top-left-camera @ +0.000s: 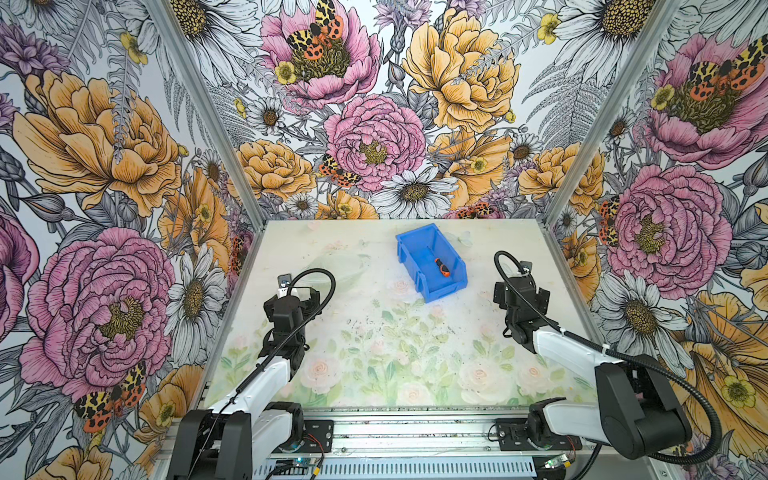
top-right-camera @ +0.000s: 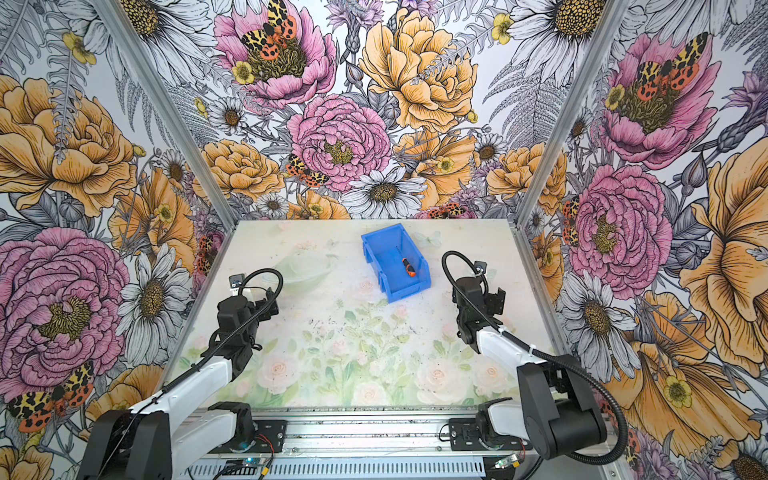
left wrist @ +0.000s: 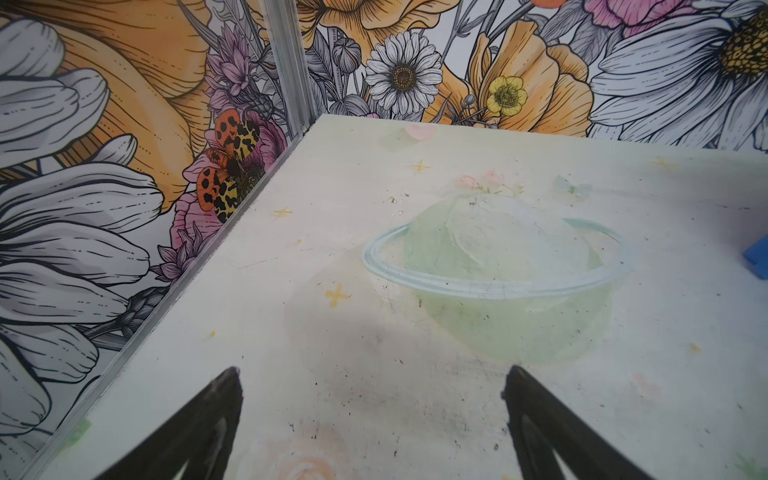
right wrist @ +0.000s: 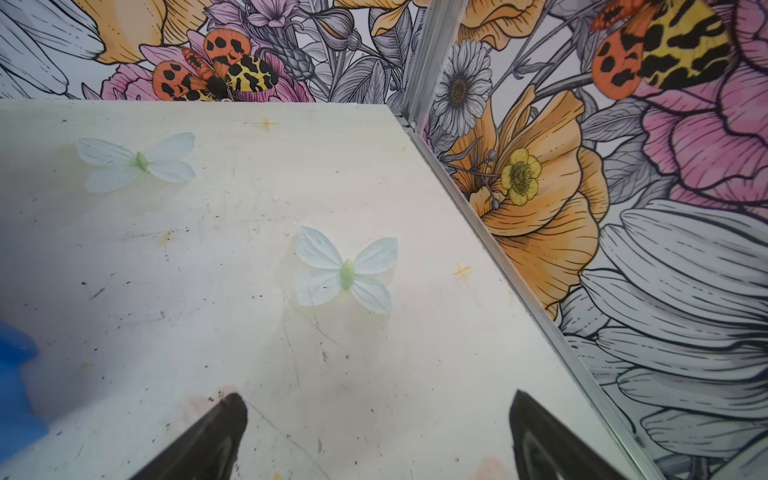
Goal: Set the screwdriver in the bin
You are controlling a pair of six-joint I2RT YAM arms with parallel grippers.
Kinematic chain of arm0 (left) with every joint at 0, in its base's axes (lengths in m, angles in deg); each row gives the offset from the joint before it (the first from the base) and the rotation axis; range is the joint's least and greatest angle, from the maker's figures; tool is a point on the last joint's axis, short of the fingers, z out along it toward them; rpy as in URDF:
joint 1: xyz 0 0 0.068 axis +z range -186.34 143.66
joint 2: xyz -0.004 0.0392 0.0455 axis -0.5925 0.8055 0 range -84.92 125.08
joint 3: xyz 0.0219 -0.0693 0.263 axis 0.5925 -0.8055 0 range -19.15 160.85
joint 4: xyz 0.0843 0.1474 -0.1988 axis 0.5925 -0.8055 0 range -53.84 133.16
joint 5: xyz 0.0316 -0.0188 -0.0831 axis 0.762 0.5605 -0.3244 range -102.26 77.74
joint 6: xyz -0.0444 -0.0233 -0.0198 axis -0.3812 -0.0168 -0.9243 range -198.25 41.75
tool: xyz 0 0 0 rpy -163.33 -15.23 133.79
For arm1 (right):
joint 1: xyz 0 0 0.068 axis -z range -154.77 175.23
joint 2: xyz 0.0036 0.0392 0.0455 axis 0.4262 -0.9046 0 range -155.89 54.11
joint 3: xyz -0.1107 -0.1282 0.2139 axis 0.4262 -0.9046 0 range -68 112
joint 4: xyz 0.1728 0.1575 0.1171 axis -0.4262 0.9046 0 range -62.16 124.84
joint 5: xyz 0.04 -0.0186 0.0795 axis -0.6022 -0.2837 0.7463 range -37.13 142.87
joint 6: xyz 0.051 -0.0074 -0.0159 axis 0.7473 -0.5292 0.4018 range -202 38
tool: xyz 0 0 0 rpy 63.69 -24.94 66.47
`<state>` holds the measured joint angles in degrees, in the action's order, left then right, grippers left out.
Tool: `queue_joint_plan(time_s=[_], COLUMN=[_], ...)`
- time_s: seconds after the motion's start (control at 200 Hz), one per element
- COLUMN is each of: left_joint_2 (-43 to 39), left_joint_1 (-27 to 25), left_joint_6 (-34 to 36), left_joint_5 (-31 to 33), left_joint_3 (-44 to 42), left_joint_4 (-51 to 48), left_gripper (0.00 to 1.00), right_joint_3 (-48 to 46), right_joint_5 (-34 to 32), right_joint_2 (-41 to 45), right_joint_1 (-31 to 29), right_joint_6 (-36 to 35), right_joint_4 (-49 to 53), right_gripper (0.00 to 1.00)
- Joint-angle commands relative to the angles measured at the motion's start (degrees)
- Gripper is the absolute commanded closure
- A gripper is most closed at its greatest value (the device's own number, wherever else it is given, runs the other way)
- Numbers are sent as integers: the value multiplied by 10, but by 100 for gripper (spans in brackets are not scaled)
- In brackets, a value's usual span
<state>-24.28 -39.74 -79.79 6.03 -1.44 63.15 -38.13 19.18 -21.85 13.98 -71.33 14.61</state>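
The pale floral table (top-left-camera: pixel 374 332) carries the blue bin (top-left-camera: pixel 442 294) far and slightly right of centre. Nearer, at left and right, the left gripper (left wrist: pixel 374 370) and the right gripper (right wrist: pixel 376 397) hover over bare tabletop, jaws spread wide and holding nothing. The screwdriver (top-left-camera: pixel 441 267) lies inside the bin, handle toward the near end.

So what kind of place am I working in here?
Probably a closed robot test cell: flower-printed walls on a metal frame, a printed tabletop, left arm and right arm mounted on a front rail. The screwdriver lies in the bin.
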Motion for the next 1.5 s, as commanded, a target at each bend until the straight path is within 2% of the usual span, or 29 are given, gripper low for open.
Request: queue_joint_plan(time_s=[0.0,0.035,0.13,0.37,0.475,0.631,0.701,0.856,1.031,1.196,1.256,1.321,1.361,1.406,1.446,1.496], left_joint_2=[13,22,42,87,121,172,205,277,277,280,280,280,280,280,280,280], left_joint_1=[26,31,34,36,41,50,51,51,52,51,51,51,50,49,49,48], left_joint_6=[-14,-22,-21,-6,8,25,27,24,13,13,13,14,14,15,15,15], left_joint_5=[-58,-79,-86,-105,-138,-186,-196,-186,-163,-161,-161,-160,-160,-160,-159,-157], left_joint_3=[-16,-14,-6,10,24,46,52,54,43,40,41,40,41,41,41,42], left_joint_4=[88,97,107,146,172,211,236,304,322,332,332,332,332,331,331,330], left_gripper=[1,1,1,1,1,1,1,1,1,1,1,1,1,1,1,1], right_joint_3=[8,5,-4,-4,-2,12,25,29,-36,-44,-54,-86,-76,-80,-76,-77], right_joint_5=[23,26,56,61,51,94,90,110,171,184,214,242,241,242,240,239], right_joint_2=[-26,-34,-50,-60,-66,-91,-116,-124,-94,-95,-97,-127,-115,-126,-117,-124], right_joint_1=[4,6,18,26,28,43,44,71,113,114,120,124,125,125,124,123], right_joint_6=[-44,-50,-54,-65,-89,-89,-90,-64,-28,-31,-33,-47,-40,-45,-41,-45], right_joint_4=[-86,-107,-157,-162,-164,-191,-193,-188,-270,-286,-301,-400,-355,-386,-358,-375], right_gripper=[0,1,0,1,0,1,0,0,1,1,1,0,1,1,0,0])
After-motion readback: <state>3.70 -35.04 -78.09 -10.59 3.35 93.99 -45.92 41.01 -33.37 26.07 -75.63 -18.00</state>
